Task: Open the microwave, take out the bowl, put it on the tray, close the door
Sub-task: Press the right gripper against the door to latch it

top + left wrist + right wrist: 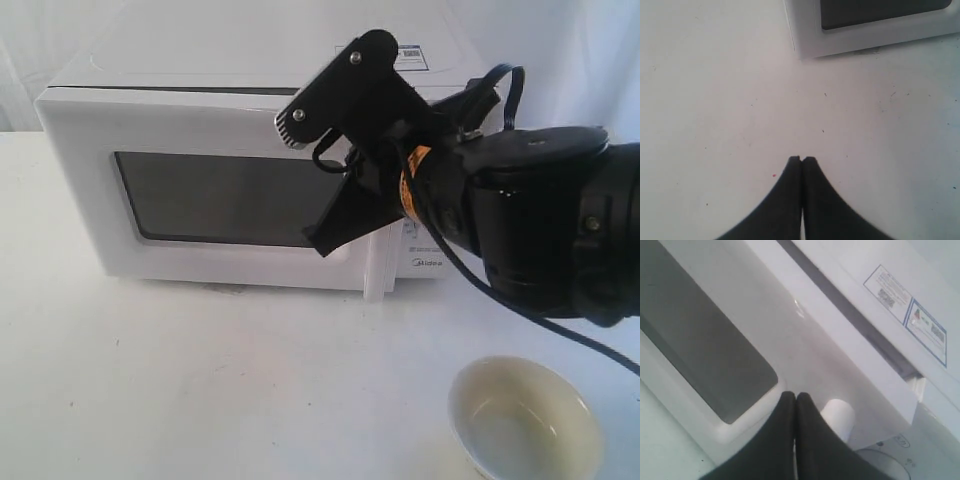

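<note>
**Watching the right gripper (322, 243) at the microwave (200, 50) door (200, 125), bowl (525, 420) out on the table (200, 380)**

My exterior view is badly blocked. The black right arm fills the right half of the frame and covers the microwave's control panel, so I cannot see the knobs from there. It also hides most of the white bar handle (375, 275); only the lower end shows below the arm. The right gripper's two black fingers are pressed together with nothing between them. Their tips sit at the door's face, between the dark window (220, 200) and the handle. I cannot tell whether they actually touch the door.

The right wrist view shows a thin dark gap along the door's top edge, and I cannot tell whether the door is fully latched. One knob (885, 462) is cut off at that picture's edge.

The bowl, cream-white and empty, stands on the table at the lower right of the exterior view. It is well apart from the microwave, and its near rim is cut off by the frame.

The left gripper (801, 159) shows only in its own wrist view, fingers pressed together over bare table, holding nothing.

Readable writing is scarce. The Midea logo (428, 265) shows beneath the arm. The blue-framed stickers (905, 305) on top carry print too small to read. An orange tag (415, 185) on the arm is blurred.
</note>
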Robot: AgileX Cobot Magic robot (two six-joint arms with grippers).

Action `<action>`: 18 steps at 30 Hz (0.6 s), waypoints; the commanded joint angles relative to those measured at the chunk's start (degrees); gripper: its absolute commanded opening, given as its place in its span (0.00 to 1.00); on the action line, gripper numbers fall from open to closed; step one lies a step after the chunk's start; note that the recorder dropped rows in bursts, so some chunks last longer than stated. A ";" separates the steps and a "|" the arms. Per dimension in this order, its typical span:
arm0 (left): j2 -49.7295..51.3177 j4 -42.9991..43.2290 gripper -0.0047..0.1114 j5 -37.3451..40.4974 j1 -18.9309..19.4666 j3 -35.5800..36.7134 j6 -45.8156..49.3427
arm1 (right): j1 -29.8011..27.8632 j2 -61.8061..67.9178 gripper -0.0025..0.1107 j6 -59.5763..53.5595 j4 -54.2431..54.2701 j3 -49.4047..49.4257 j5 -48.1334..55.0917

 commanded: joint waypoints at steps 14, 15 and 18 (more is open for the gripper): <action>-0.42 -0.40 0.04 3.00 -0.04 0.00 -0.04 | -2.91 3.47 0.02 0.60 -2.85 -2.39 -2.42; -0.42 -0.40 0.04 3.00 -0.04 0.00 -0.04 | -2.91 3.59 0.02 0.60 -3.15 -2.71 -2.27; -0.42 -0.40 0.04 3.00 -0.04 0.00 -0.04 | -2.91 4.12 0.02 0.60 -3.27 -3.97 -1.39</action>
